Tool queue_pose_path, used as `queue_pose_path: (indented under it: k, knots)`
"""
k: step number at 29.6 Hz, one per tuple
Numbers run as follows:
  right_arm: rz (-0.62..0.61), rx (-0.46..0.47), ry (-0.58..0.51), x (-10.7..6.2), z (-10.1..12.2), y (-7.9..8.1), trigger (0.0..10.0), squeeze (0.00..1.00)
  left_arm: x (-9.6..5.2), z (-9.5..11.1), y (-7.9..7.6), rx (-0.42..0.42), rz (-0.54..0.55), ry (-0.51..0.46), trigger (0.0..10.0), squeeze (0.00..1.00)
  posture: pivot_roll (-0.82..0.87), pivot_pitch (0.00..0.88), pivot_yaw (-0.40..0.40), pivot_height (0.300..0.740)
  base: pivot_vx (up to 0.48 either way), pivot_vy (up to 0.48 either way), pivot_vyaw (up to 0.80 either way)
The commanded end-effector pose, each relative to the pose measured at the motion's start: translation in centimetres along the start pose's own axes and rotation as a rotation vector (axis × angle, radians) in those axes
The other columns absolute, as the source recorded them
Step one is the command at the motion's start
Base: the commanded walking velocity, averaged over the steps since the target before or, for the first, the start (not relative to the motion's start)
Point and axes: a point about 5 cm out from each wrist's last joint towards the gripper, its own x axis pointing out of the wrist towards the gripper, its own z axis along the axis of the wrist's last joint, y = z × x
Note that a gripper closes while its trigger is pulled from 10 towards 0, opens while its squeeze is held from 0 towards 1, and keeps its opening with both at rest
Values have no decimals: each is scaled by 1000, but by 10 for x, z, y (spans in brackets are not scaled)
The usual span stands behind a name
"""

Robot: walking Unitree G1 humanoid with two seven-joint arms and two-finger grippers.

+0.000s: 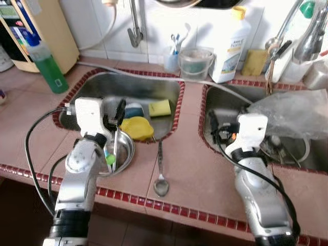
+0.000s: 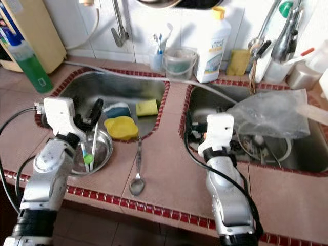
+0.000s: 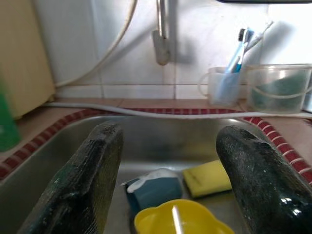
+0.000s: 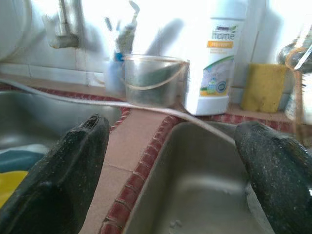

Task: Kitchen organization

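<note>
A metal spoon (image 1: 160,177) lies on the tiled counter between the two sinks. Left of it, a small steel bowl (image 1: 124,154) at the left sink's front edge holds a metal utensil and a green-tipped one. My left gripper (image 1: 115,119) hangs open just above that bowl, facing into the left sink (image 1: 102,84). In that sink lie a yellow plastic dish (image 1: 137,128), a yellow sponge (image 3: 207,178) and a blue sponge (image 3: 153,187). My right gripper (image 4: 170,180) is open with nothing in it, over the left rim of the right sink (image 1: 233,92).
A crumpled plastic bag (image 1: 292,110) and metal pots fill the right sink. Along the back stand a white detergent bottle (image 1: 230,43), a clear bucket (image 1: 195,62), a toothbrush cup (image 1: 171,60) and a yellow sponge (image 1: 254,62). A green bottle (image 1: 48,66) stands far left.
</note>
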Motion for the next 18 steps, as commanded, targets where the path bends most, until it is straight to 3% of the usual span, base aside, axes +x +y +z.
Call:
queue_pose_path:
  k: [1,3,5,9,11,18]
  knots:
    - [-16,-58,-11,2,-6,1,10000,0,-8,-18,-4,13,-30,33,10000,0,-150,9,25,740,0,0,0]
    - [7,-27,-3,1,-10,3,10000,0,-11,-28,-6,31,-40,55,10000,0,-144,8,21,740,0,0,0]
    - [-2,-37,-22,1,-11,2,10000,0,-10,-36,-6,-21,-24,87,10000,0,-136,6,16,740,0,0,0]
    - [46,-7,-78,-2,-12,5,10000,0,-10,-40,-10,-50,-28,91,10000,0,-132,3,17,740,0,0,0]
    - [56,-13,-94,-5,-14,8,10000,0,-12,-41,-10,-27,-8,118,10000,0,-134,0,21,740,0,0,0]
    - [55,15,-109,-16,-19,11,10000,0,-26,-16,-3,-77,94,-24,10000,0,-130,0,26,740,0,0,0]
